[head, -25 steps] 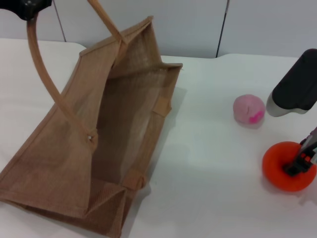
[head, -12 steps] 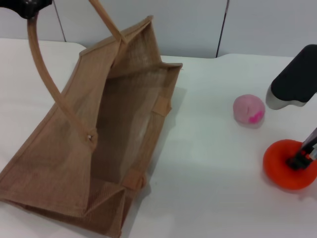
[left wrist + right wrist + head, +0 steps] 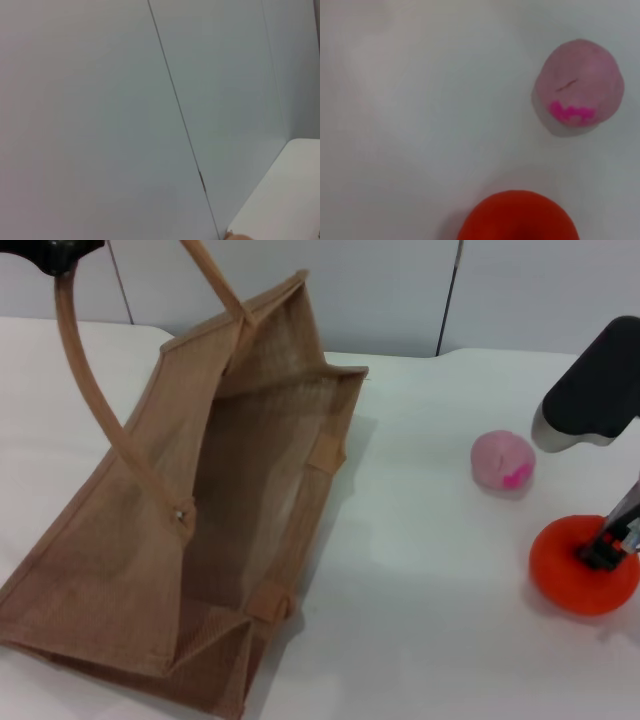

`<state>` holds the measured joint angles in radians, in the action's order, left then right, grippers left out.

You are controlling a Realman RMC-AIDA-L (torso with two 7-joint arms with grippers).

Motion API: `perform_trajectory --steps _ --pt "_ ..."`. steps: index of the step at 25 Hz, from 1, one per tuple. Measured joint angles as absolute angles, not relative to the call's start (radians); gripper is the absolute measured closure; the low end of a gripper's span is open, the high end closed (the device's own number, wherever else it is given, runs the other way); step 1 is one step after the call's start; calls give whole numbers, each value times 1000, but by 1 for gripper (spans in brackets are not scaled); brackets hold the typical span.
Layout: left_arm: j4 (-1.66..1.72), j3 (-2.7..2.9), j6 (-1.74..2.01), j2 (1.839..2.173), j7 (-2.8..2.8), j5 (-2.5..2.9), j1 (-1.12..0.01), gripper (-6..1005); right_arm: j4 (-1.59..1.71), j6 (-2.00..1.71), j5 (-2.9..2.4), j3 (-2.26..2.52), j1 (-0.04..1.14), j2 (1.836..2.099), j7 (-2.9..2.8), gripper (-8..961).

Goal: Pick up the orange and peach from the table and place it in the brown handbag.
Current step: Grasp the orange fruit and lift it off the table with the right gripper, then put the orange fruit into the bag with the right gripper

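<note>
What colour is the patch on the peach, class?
Bright magenta on the pale pink peach; it shows best in the right wrist view.

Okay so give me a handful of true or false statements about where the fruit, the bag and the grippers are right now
1. The orange lies inside the brown handbag. False: it is on the table.
2. The peach sits on the table, apart from the orange. True.
3. The right gripper is at the orange. True.
4. The left gripper is beside the peach. False: it is up at a bag handle.
5. The handbag's mouth is open. True.
</note>
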<state>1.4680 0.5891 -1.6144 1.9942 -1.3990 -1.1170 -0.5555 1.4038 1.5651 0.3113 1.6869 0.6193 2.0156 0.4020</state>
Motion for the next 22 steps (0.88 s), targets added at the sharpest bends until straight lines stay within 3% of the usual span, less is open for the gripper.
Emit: perform_trajectory --steps 15,22 --pt "1455 586 -1596 2003 -1427 -1123 -555 823 1586 1627 315 1680 623 2017 404 647" --pt "1453 586 -1585 2018 -1432 -1145 -614 820 1760 1640 393 1702 636 2023 393 691"
